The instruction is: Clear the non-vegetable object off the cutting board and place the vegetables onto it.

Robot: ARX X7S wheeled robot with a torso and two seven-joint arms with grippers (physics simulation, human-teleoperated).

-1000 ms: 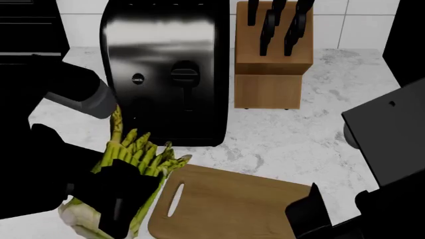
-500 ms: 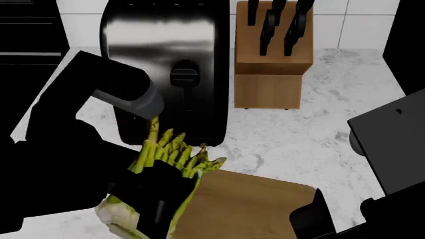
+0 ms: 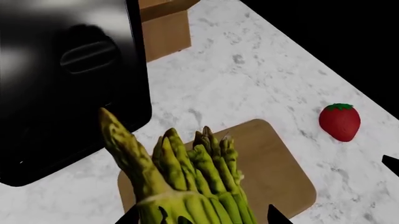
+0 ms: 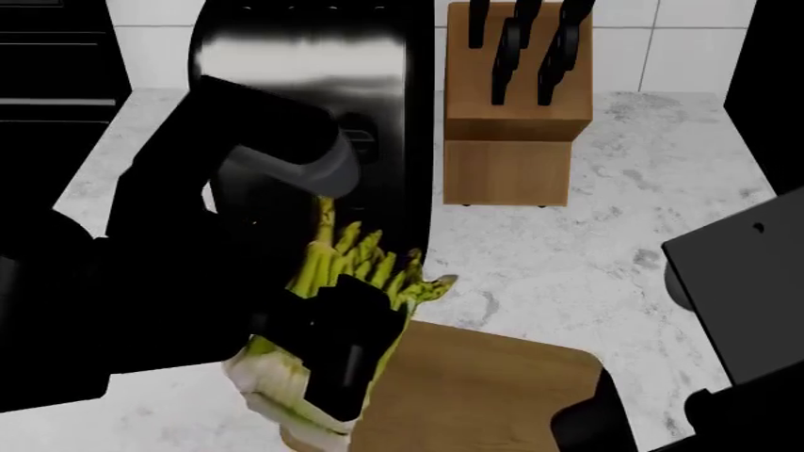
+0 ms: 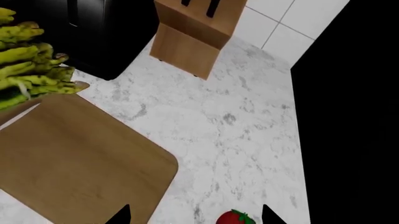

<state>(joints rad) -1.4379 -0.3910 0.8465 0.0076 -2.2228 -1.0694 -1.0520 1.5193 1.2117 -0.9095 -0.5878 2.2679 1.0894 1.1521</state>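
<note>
A white marble counter (image 4: 566,264) with grey veining fills the scene. At 12 o'clock stands a glossy black toaster (image 4: 314,104), and just beside it at 1 o'clock a wooden knife block (image 4: 515,141) holding black-handled knives. White tiled wall (image 4: 679,42) runs behind them.

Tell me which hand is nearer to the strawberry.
Right. The strawberry lies on the counter just beyond the right hand. The left hand holds the asparagus over the cutting board's left end.

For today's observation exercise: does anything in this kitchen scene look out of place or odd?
Only mildly: a strawberry lies loose on the marble counter, off the cutting board. Nothing looks spilled or damaged.
</note>
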